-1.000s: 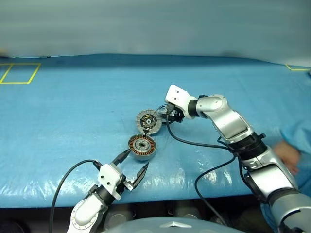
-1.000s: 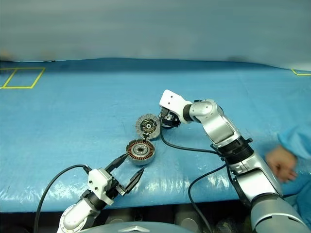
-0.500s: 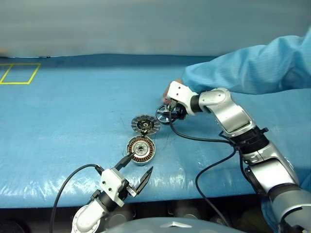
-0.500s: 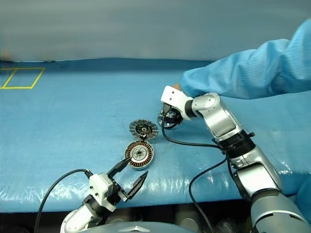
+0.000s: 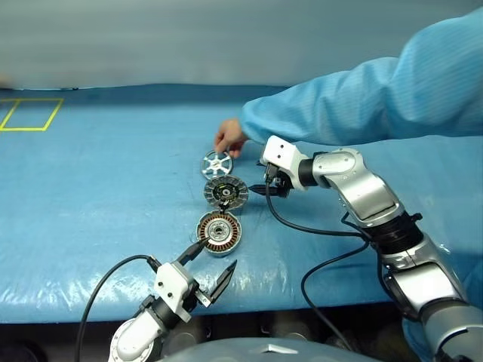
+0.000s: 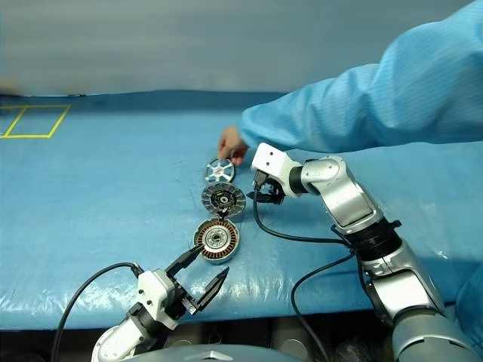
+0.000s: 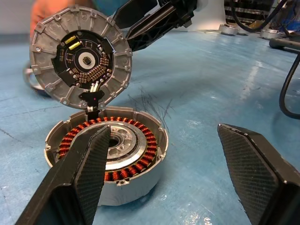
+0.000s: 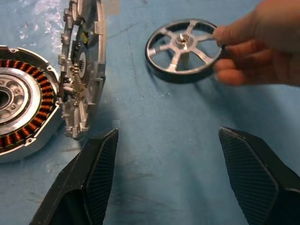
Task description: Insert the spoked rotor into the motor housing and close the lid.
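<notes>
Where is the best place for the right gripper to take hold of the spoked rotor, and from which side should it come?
Probably the rim. The spoked rotor is held tilted just above the blue table, so its dark outer ring offers two opposite faces for the fingers. A person's hand holds the edge away from the lid, so the open right gripper should come from above, onto the rim clear of the hand.

one rotor, one housing, one lid
</notes>
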Controlling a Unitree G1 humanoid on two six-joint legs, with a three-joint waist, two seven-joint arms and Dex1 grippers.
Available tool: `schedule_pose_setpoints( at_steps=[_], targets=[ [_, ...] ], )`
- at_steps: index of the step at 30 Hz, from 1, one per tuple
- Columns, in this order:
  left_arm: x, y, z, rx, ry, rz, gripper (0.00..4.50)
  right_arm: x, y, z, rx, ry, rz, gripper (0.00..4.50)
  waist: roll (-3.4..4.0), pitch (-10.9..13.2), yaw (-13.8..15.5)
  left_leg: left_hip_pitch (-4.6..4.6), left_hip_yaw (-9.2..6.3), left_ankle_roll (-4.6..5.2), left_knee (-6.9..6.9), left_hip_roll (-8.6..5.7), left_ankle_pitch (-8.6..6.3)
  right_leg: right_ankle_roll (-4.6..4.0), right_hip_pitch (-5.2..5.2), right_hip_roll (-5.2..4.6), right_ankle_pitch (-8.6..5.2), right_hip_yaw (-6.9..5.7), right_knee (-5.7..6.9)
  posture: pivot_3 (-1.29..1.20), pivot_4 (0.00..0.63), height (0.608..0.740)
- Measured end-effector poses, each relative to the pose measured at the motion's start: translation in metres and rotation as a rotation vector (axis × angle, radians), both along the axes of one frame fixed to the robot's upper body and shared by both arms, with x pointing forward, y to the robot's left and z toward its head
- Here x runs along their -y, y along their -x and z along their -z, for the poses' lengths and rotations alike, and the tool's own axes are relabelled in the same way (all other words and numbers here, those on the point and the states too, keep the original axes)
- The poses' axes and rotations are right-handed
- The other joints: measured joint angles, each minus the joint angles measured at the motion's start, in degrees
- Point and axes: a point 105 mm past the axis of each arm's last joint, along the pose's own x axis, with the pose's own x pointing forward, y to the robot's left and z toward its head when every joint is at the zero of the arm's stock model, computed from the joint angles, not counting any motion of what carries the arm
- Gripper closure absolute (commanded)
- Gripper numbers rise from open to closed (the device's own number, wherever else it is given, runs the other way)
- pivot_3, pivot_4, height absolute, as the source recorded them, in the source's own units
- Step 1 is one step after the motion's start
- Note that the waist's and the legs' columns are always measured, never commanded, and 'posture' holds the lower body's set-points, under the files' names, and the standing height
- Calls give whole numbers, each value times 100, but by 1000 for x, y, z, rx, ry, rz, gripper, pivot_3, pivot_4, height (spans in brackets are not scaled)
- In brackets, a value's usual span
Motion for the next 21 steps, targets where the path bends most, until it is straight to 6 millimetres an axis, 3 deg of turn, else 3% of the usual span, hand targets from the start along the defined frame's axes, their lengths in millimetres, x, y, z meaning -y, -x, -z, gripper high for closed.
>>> schedule_pose_setpoints(
  at_steps=[9, 12, 14, 17, 21],
  targets=[
    [0, -3, -2, 15, -5, 18, 604, -16, 4, -22, 51, -38, -40, 919, 2, 2, -6, 0, 1, -1, -1, 0, 0, 0, -2, 1, 0, 1, 1, 0, 150, 740],
    [1, -3, -3, 16, -4, 19, 604, -34, 10, -43, 74, -109, -89, 919, 4, 2, -22, 0, 0, -1, -3, 4, 0, 0, -2, 5, 0, 2, 2, 0, 150, 740],
    [2, -3, -3, 17, 0, 15, 604, -49, 26, -55, 84, -144, -175, 919, 3, 2, -18, 1, -5, -1, -4, 4, 0, -2, -1, 5, -1, -3, 0, 0, 150, 740],
    [1, -3, -3, 14, 2, 4, 604, -58, 39, -54, 44, -164, -232, 919, 3, 2, 3, 1, -6, -1, -1, 1, -1, -2, -2, -2, -1, -7, -3, 0, 150, 740],
    [1, -5, -4, 21, 5, -4, 604, -91, 56, -55, -11, -252, -314, 919, 5, 3, -47, 5, -5, -3, 1, 2, 1, -1, -2, -1, 0, -4, 5, 0, 150, 740]
  ],
)
